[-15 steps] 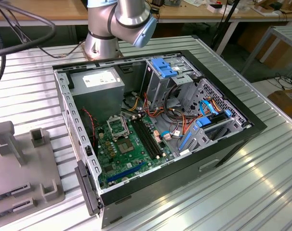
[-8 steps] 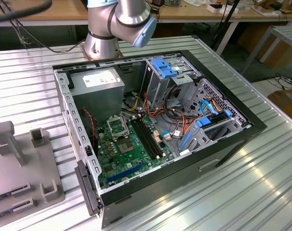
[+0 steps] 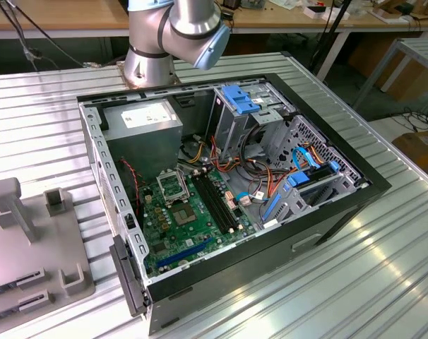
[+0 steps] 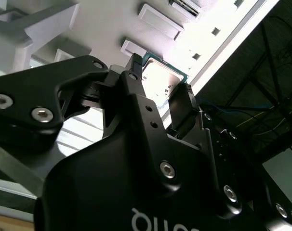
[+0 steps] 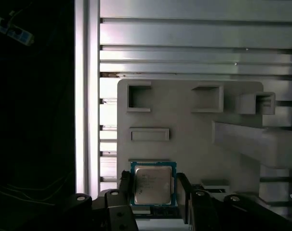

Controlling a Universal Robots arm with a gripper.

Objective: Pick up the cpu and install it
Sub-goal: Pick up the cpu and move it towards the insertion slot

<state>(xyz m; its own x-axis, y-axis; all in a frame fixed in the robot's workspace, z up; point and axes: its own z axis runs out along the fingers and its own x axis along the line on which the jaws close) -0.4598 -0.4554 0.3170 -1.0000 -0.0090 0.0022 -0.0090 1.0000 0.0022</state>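
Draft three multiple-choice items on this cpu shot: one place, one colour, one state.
1. Where is the cpu?
A) in the socket
B) at the grey tray, by the gripper
C) on the power supply

2. What colour are the drive-bay clips?
A) red
B) yellow
C) blue

3. How is the case?
A) on its side, open on top
B) upright, closed
C) on its side, panel on

Answers:
1 B: both wrist views show the cpu at the gripper, over the tray.
2 C: the clips are blue in the exterior view.
3 A: the case lies flat with the board in plain sight.
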